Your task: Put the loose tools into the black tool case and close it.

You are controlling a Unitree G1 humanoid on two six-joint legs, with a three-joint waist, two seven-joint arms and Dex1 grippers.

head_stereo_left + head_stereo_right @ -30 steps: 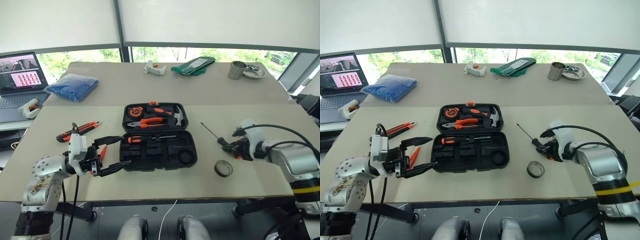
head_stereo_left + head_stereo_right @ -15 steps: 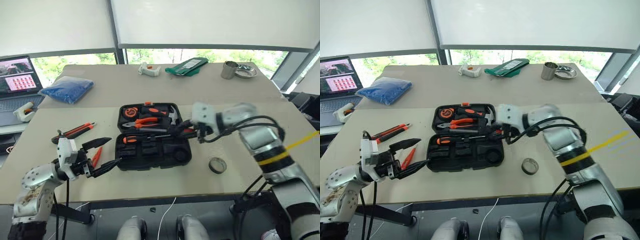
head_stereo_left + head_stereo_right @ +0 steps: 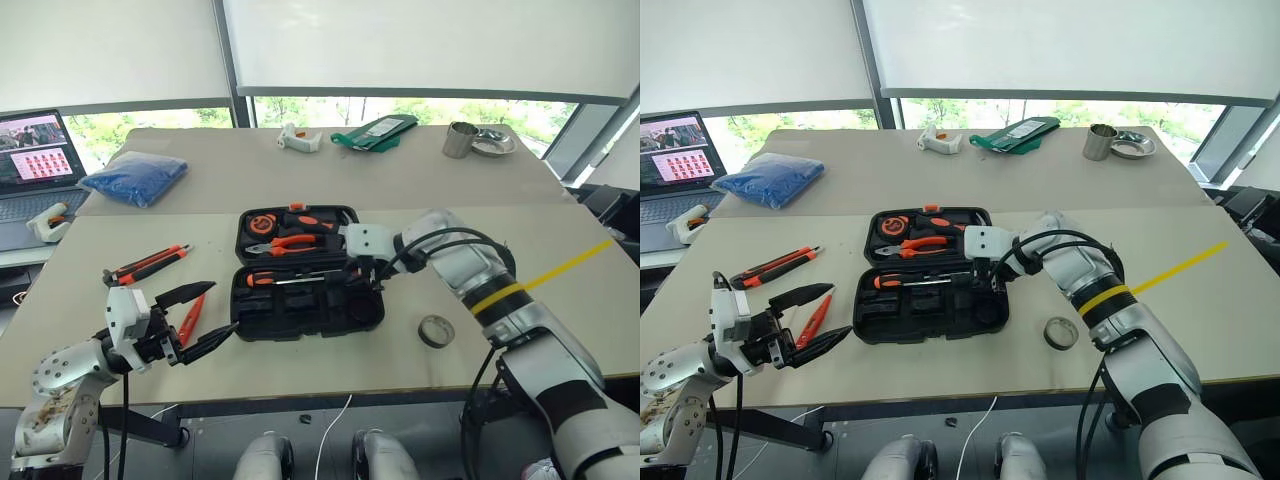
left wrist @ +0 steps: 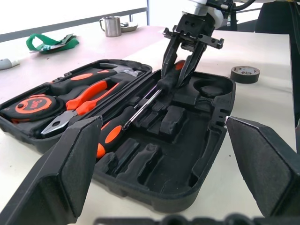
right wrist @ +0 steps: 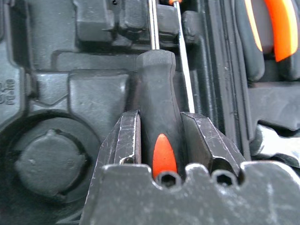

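The black tool case (image 3: 300,312) lies open mid-table. My right gripper (image 3: 362,282) hangs over its near half, shut on the black-and-orange handle of a screwdriver (image 5: 157,117) whose thin shaft points left along a recess. Beside it in the case lies a second screwdriver (image 4: 112,133). My left gripper (image 3: 225,306) is open and empty just left of the case, near the table's front. The small orange tester screwdriver (image 3: 812,322) rests on the table by its fingers. An orange-and-black utility knife (image 3: 150,263) lies farther left. The dark tape roll (image 3: 436,330) sits to the right of the case.
Pliers (image 3: 290,243), a tape measure (image 3: 265,222) and a hammer fill the lid half. On the far table are a blue bag (image 3: 135,178), a white device (image 3: 297,138), a green item (image 3: 372,131) and a metal cup (image 3: 461,139). A laptop (image 3: 35,150) stands far left.
My right arm has swung left from the table's right side to the case, carrying the screwdriver and rolling its wrist. The left gripper drew slightly back. The camera shifted too.
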